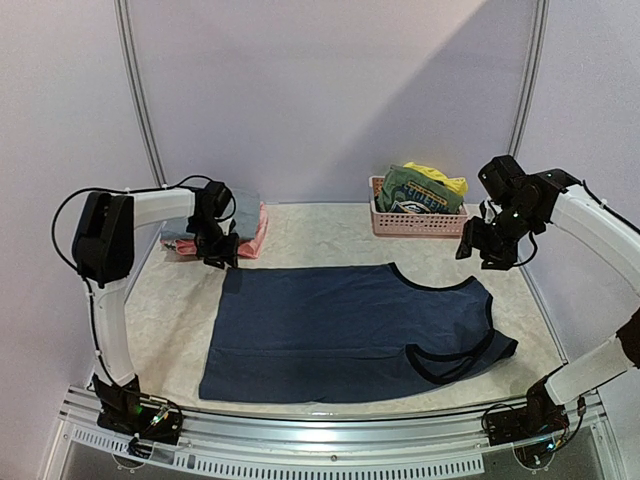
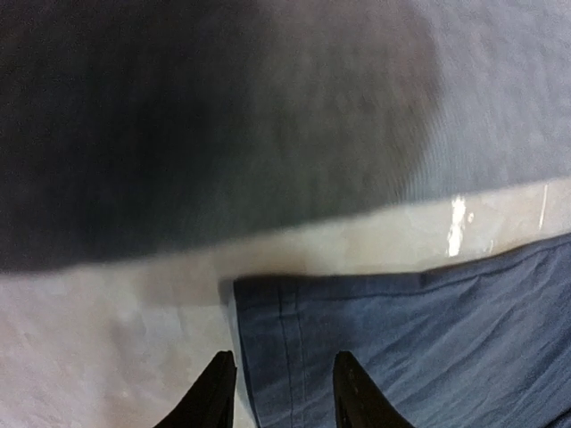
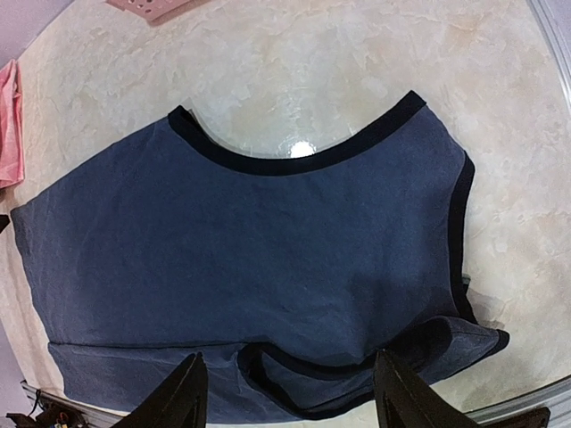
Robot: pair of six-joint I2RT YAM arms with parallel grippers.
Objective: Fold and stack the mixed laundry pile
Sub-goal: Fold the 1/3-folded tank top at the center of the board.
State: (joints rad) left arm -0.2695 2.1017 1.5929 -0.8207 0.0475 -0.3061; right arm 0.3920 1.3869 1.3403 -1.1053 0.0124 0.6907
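A navy sleeveless top (image 1: 340, 325) lies spread flat across the middle of the pale marbled table (image 1: 320, 235). Its dark-trimmed neckline points toward the right of the frame, its straight hem toward the left. The lower armhole edge is folded over onto itself near the lower right. The left gripper (image 1: 222, 255) is down at the upper left corner of the top. From the left wrist view its fingers (image 2: 223, 383) stand a little apart, one over the bare table and the other over the hem, and nothing is pinched between them. Just behind it, at the upper left of the table, sits a small stack of folded cloth (image 1: 252, 222), grey on top of pink. The right gripper (image 1: 483, 258) hangs in the air at the right of the frame, above the neckline end of the top, with its fingers (image 3: 183, 392) spread wide and holding nothing. At the upper right of the table a pink slatted basket (image 1: 420, 225) holds a green printed tee (image 1: 415, 190) with a yellow piece (image 1: 440, 177) bunched behind it.
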